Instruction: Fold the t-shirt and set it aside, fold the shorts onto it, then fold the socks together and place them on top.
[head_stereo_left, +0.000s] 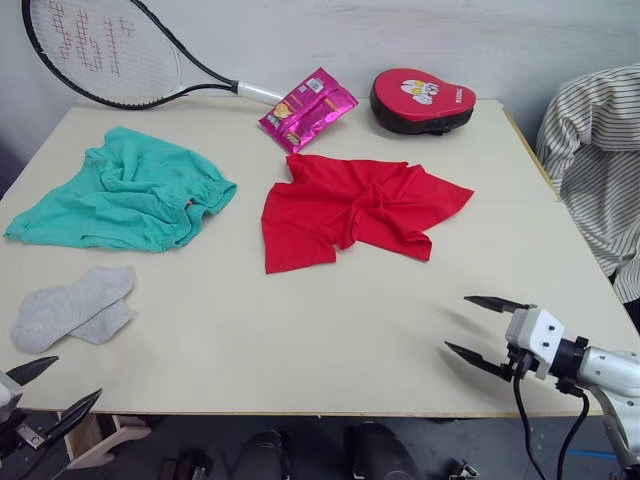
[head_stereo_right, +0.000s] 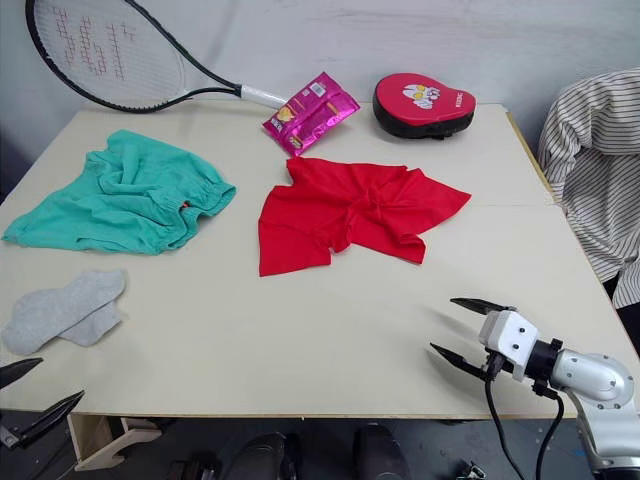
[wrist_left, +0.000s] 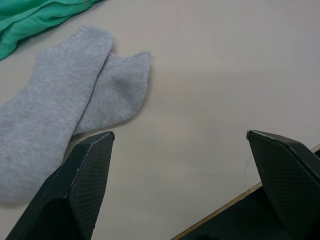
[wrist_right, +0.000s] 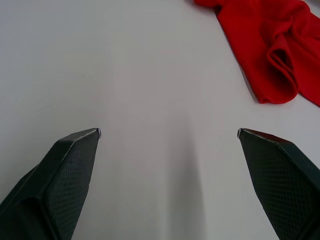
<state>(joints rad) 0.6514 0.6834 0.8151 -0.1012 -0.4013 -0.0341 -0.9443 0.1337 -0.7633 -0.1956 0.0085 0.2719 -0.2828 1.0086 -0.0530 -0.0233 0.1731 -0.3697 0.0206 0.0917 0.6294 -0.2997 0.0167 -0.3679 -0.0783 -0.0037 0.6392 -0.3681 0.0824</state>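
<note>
At the table's near edge, both the left gripper (head_stereo_left: 52, 384) and right gripper (head_stereo_left: 471, 326) gape empty, the left partly cropped.

The desk (head_stereo_left: 330, 340) is seen as a smooth, matt, pale board with a wooden edge. The t-shirt (head_stereo_left: 355, 205) is made of thin red cloth, matt and wrinkled. The shorts (head_stereo_left: 125, 190) are of soft teal cloth, gathered at the waistband. The socks (head_stereo_left: 70, 308) are of light-grey knitted cloth with a fine ribbed surface. A glossy pink foil packet (head_stereo_left: 308, 108) is seen, and a red padded mitt (head_stereo_left: 420, 98) with a slightly shiny, leather-like cover. The fingers (wrist_right: 70, 175) of the right gripper (head_stereo_left: 485, 328) are of black matt plastic with a fine grid pattern.
</note>
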